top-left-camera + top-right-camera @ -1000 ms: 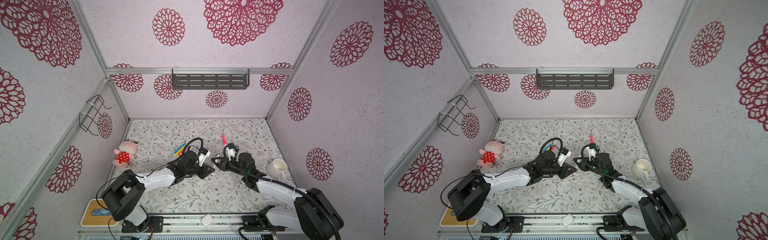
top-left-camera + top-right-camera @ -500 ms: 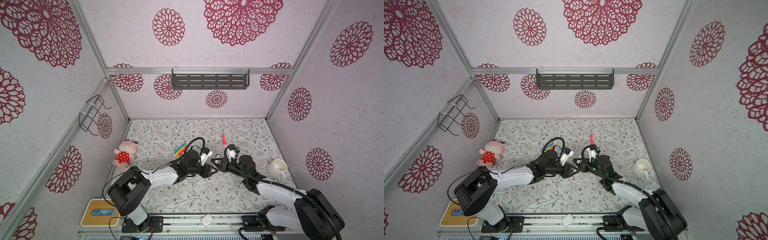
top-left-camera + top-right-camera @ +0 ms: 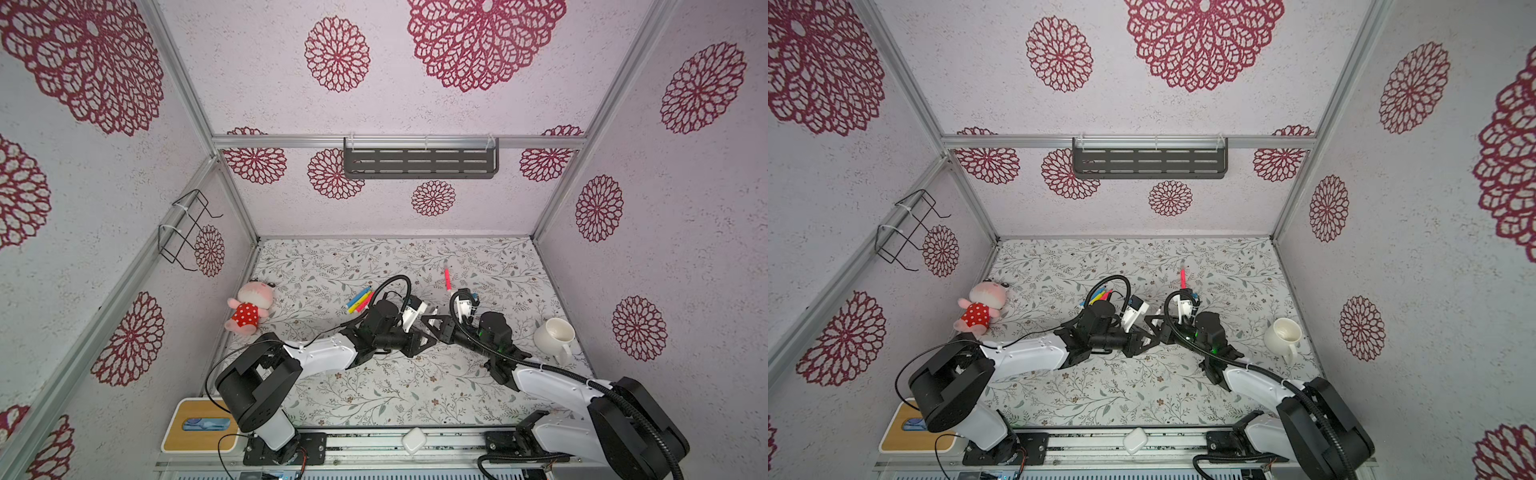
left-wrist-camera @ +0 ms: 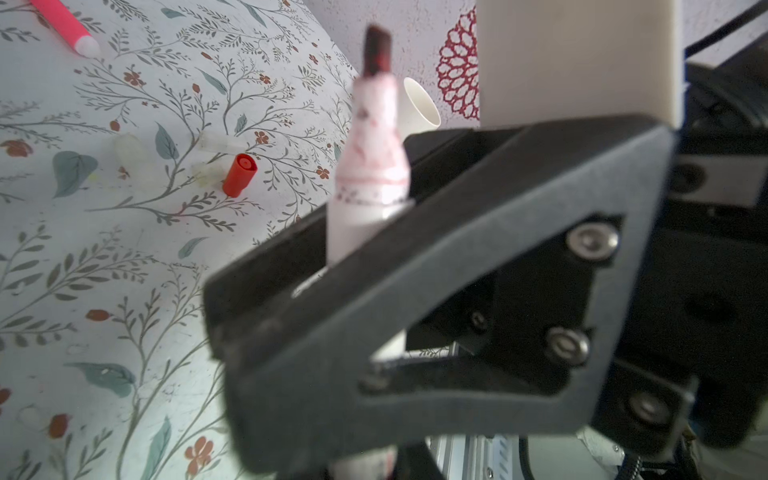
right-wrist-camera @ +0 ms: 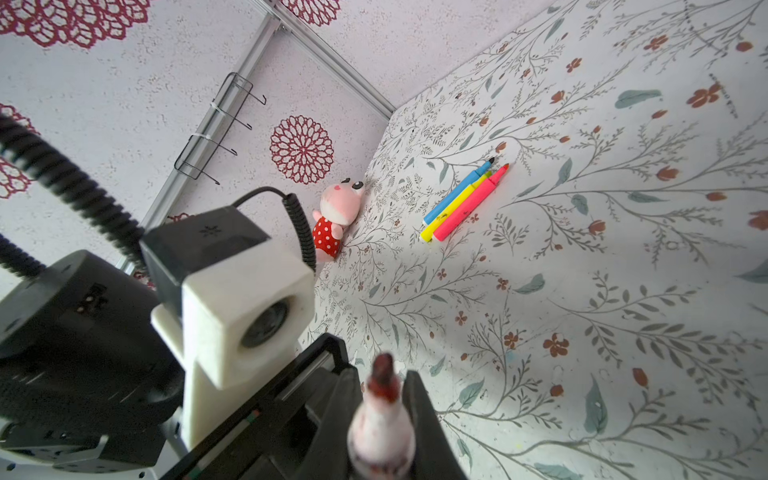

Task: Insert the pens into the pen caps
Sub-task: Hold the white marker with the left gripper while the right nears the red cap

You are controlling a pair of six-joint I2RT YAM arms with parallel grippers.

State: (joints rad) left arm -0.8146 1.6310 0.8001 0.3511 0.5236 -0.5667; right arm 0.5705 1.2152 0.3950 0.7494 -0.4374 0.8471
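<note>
Black jaws meet mid-table in both top views: left gripper (image 3: 431, 338) and right gripper (image 3: 426, 321), both closed. Pink pen (image 3: 447, 279) lies at 12 o'clock of them, three pens (image 3: 358, 301) at 10 o'clock.
Left wrist: red-tipped pen (image 4: 368, 183) clamped in the right jaws; pen caps (image 4: 240, 174) loose on the floral table (image 4: 62, 291).
Right wrist: red-tipped pen (image 5: 382, 419) in its grip. Whether the left jaws also pinch it: cannot tell.

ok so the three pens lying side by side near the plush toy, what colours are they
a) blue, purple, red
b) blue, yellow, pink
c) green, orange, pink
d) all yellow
b: the right wrist view shows a blue pen, a yellow pen and a pink pen lying together, side by side.
</note>
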